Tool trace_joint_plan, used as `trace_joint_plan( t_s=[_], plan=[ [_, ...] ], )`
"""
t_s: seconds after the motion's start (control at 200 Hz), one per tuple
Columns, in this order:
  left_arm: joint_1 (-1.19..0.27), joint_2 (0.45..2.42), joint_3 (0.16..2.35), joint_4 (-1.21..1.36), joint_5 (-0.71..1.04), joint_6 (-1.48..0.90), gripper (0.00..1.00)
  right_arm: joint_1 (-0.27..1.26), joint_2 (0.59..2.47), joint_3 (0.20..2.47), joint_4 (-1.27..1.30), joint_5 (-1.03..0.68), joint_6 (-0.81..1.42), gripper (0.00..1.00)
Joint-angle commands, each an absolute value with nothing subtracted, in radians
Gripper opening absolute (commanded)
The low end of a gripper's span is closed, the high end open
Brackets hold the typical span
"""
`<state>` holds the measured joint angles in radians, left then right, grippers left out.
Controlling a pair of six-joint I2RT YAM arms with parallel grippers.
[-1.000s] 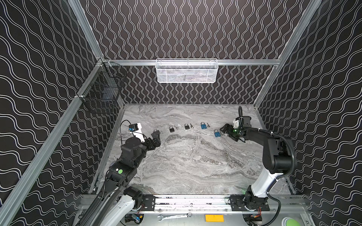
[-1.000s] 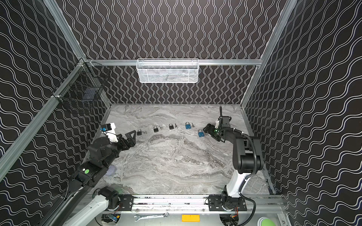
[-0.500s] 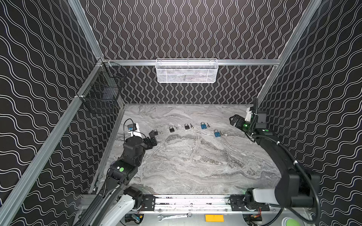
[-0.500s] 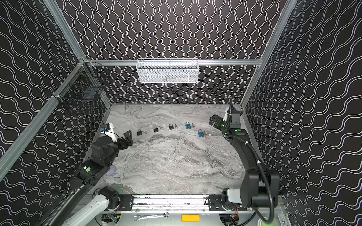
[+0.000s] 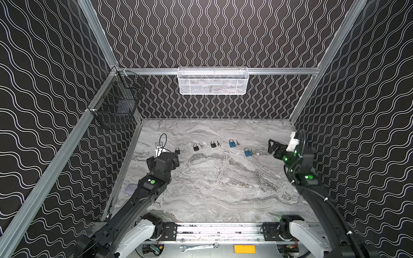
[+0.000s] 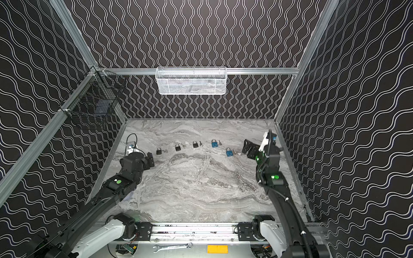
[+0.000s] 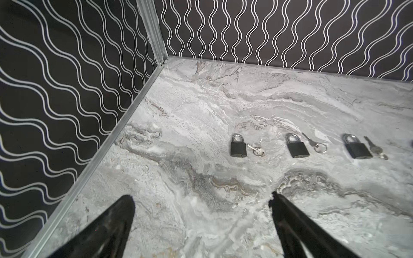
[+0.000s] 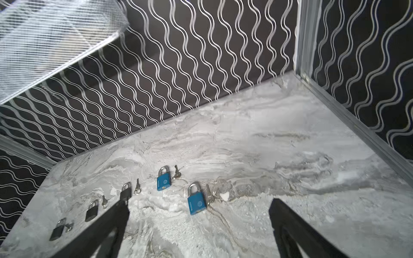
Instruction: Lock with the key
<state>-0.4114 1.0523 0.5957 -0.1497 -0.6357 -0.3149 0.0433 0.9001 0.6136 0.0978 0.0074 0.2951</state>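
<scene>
Hovering with left fingers (image 7: pixel 107 227) and right fingers (image 8: pixel 295 230) spread empty, we risk the flat key (image 8: pixel 209 194) skidding across the tabletop (image 8: pixel 268 156).

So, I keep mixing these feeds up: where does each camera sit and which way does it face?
Top views: high at the front, looking down toward the back wall; left gripper and right gripper show.
Left wrist: on the left arm, facing black padlocks and left wall; open fingers show.
Right wrist: on the right arm, facing blue padlocks and back wall; open fingers show.
Shared: both wrist views see the black padlocks.
</scene>
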Motion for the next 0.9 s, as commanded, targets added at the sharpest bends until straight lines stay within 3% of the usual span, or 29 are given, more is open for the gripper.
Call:
trace_joint_plan(
  t_s=[0.0, 0.09, 0.295, 0.536, 0.891],
  plan=[
    [-0.409, 1.027, 0.528, 0.071, -0.623, -0.215, 0.99, 0.044, 0.874, 0.537, 0.339, 0.065, 0.235, 1.0],
    [-0.409, 1.005, 0.458, 0.195, -0.597, -0.15, 0.99, 0.044, 0.9, 0.51, 0.316, 0.124, 0.231, 1.0],
    [-0.41, 0.975, 0.31, 0.488, -0.608, -0.034, 0.99, 0.043, 1.011, 0.496, 0.29, 0.079, 0.146, 1.0],
    [-0.395, 1.165, 0.266, 0.806, -0.664, 0.158, 0.99, 0.041, 1.057, 0.375, 0.507, 0.176, 0.121, 1.0],
    [-0.269, 1.282, 0.21, 1.001, -0.371, 0.157, 0.98, 0.029, 1.151, 0.205, 0.872, 0.207, 0.088, 1.0]
  ],
)
